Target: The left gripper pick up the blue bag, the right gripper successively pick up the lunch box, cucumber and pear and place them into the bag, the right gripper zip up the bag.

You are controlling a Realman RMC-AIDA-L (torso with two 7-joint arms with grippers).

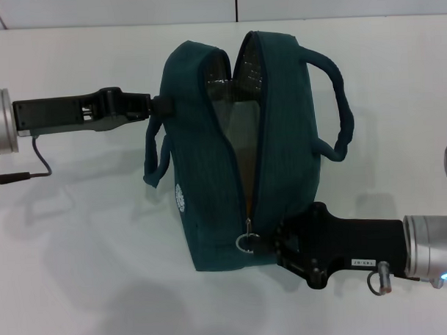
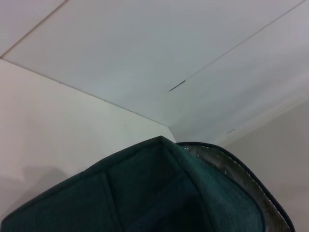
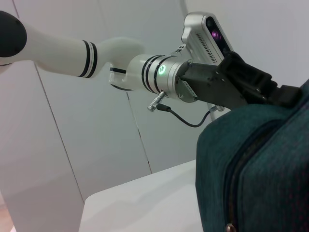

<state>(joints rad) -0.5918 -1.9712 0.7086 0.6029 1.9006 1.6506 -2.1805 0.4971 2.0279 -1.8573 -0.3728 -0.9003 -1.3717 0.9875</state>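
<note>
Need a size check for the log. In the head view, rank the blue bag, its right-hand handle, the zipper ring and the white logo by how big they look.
Largest to smallest:
1. blue bag
2. handle
3. zipper ring and white logo look alike, so no ranking between them.

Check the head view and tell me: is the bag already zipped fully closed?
No. The bag gapes open along its top, its silver lining showing, and the ring pull sits at the near end beside the right claw.

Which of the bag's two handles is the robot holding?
The left gripper is on the handle at the side with the white logo. The other handle, on the blue bag's right, hangs free.
</note>
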